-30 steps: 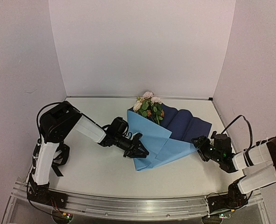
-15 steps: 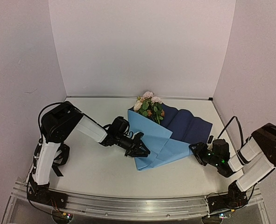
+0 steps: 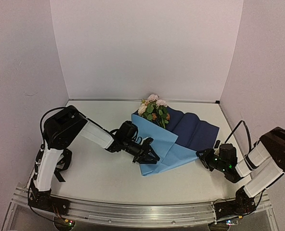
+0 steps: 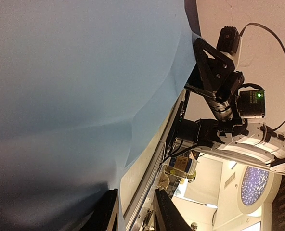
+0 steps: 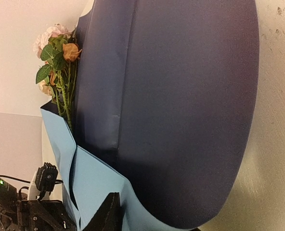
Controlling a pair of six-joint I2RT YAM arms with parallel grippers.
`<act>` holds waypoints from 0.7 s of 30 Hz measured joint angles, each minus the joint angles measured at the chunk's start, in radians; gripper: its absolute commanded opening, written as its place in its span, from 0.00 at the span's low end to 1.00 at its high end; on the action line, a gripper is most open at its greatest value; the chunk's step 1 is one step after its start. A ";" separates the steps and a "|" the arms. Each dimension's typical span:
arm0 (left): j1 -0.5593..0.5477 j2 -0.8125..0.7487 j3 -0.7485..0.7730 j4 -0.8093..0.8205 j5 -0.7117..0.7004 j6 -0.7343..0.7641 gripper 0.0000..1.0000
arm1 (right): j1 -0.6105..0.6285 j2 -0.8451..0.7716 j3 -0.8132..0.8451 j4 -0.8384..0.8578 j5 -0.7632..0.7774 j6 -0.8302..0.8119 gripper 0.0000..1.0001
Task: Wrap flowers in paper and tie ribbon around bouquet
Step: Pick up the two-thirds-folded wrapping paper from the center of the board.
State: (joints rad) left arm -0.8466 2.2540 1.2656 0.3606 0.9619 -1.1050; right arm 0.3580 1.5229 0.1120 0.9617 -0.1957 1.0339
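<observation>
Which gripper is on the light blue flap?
The left gripper, at the near edge of the flap; the right gripper is at the right corner of the paper.

Finding no readable text, labels, brands, numbers or signs in any of the three views.

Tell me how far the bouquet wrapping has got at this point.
Done: the flowers lie on the paper, and its left flap is folded over the stems, light blue face up. In hand: the left pincer rests on that flap while the right pincer is at the paper's right corner; a grip there cannot be confirmed. Left: the navy right half lies open, and no ribbon shows around the bundle.
</observation>
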 measured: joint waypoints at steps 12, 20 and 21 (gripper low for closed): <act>-0.029 0.075 0.095 0.030 0.036 -0.025 0.27 | 0.000 -0.096 0.024 -0.125 0.025 -0.024 0.23; -0.036 0.123 0.155 0.008 0.040 -0.012 0.27 | 0.022 -0.138 0.067 -0.216 0.051 -0.054 0.25; -0.036 0.123 0.155 0.008 0.040 -0.013 0.27 | 0.025 -0.138 0.069 -0.221 0.054 -0.056 0.25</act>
State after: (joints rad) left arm -0.8824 2.3772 1.4211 0.3686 1.0019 -1.1179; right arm 0.3830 1.3849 0.1814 0.7405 -0.1420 0.9776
